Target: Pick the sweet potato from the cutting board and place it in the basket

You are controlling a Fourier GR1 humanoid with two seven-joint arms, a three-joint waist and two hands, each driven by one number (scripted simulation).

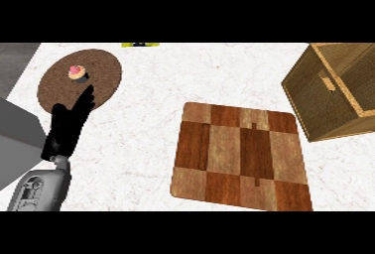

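The wooden checkered cutting board [242,156] lies on the white counter, right of centre, and its top is bare. No sweet potato shows anywhere in the head view. The woven basket [333,92] stands at the right edge, just beyond the board's far right corner; its inside is mostly out of view. My left hand [70,124] is at the left, fingers straight and pointing up, resting still near a round brown mat. My right hand does not show.
A round brown mat [102,67] lies at the far left with a small pink-topped cupcake [78,74] on it, just above my left fingertips. A grey block [15,139] sits at the left edge. A small yellow-green object [141,44] peeks in at the counter's far edge.
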